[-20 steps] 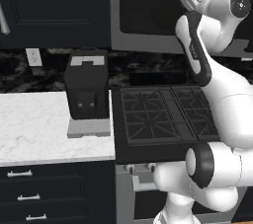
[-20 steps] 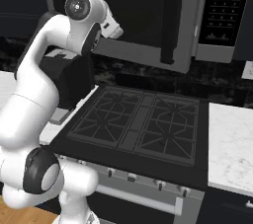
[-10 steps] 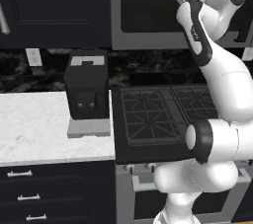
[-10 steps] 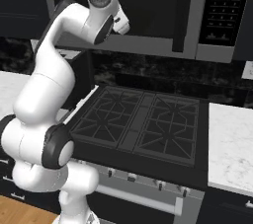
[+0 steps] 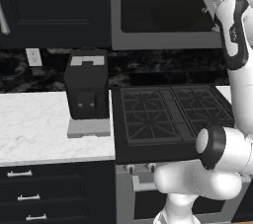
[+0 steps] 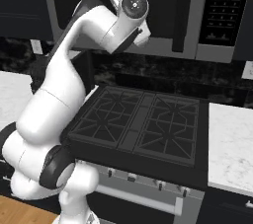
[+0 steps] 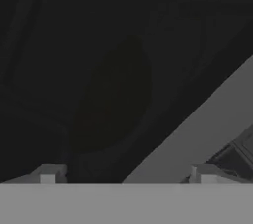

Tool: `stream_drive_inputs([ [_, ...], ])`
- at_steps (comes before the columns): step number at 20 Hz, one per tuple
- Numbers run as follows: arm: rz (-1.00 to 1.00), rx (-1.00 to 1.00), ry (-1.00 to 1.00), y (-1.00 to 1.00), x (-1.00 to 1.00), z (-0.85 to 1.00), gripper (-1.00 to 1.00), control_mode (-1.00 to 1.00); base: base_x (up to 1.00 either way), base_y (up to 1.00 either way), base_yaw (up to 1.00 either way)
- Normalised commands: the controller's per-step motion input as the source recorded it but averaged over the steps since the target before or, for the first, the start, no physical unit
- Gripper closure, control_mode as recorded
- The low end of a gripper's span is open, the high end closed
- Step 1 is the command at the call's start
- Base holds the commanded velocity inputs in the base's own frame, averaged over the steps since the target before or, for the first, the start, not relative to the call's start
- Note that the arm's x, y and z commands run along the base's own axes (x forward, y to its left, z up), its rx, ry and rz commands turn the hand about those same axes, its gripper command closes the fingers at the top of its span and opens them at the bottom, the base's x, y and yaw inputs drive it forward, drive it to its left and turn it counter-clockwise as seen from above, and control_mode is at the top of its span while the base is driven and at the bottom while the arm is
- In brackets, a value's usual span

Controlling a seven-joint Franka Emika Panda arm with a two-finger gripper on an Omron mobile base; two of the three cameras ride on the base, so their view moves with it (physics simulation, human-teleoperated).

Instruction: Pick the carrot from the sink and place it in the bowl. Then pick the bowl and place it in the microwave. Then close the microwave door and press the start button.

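The built-in steel-grey microwave (image 6: 148, 16) sits above the black gas stove (image 6: 141, 124), its wide dark glass door (image 5: 168, 6) lying flush in the grey frame; a dark vertical handle (image 6: 180, 13) stands beside the dark control strip (image 6: 225, 8). In the hand view the pincer (image 7: 126, 176) is released, its two light fingertips (image 7: 48, 174) set wide apart with nothing between them, facing the dark glass close up. The white arm (image 6: 94, 30) reaches up in front of the door. Left of the stove, a black boxy coffee machine (image 5: 87, 87) stands on the white marble counter (image 5: 34, 124), against the dark speckled backsplash (image 5: 163, 67)
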Motion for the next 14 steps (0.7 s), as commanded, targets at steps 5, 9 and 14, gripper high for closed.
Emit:
stream_drive_inputs([
  [5,0.00,0.20,0.08,-1.00,-0.99,-0.01,-1.00,-1.00,0.00,0.00,0.00],
  [9,0.00,0.15,0.14,-1.00,-0.56,-0.38,-1.00,-1.00,0.00,0.00,0.00],
  [14,0.00,0.22,0.04,-1.00,-0.32,-0.62,-1.00,-1.00,0.00,0.00,0.00],
])
